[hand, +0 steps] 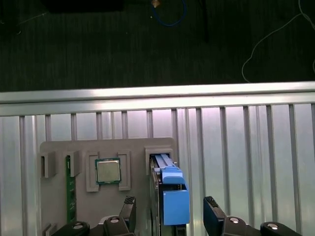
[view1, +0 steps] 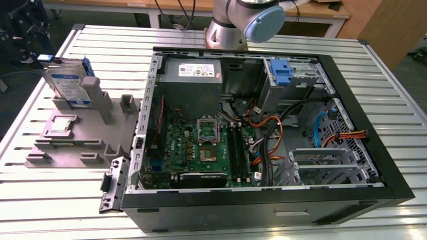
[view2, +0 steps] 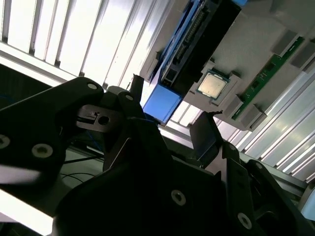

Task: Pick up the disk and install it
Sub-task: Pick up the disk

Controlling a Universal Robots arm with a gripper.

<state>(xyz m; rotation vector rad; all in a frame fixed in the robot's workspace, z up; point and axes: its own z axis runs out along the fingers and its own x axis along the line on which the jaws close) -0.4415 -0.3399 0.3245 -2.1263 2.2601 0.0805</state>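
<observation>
While the disk (view1: 70, 82) stands upright in its grey fixture (view1: 63, 147) at the exterior view's upper left, I have the gripper (hand: 170, 206) wide open astride it. The pickup, I judge, calls for a square closure.

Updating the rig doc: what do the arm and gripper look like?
Arm: silver-grey metal tube segments with a light blue round joint cap. Gripper: matte black linkage bars, silver bolt heads at the pivots, two black fingers.
</observation>
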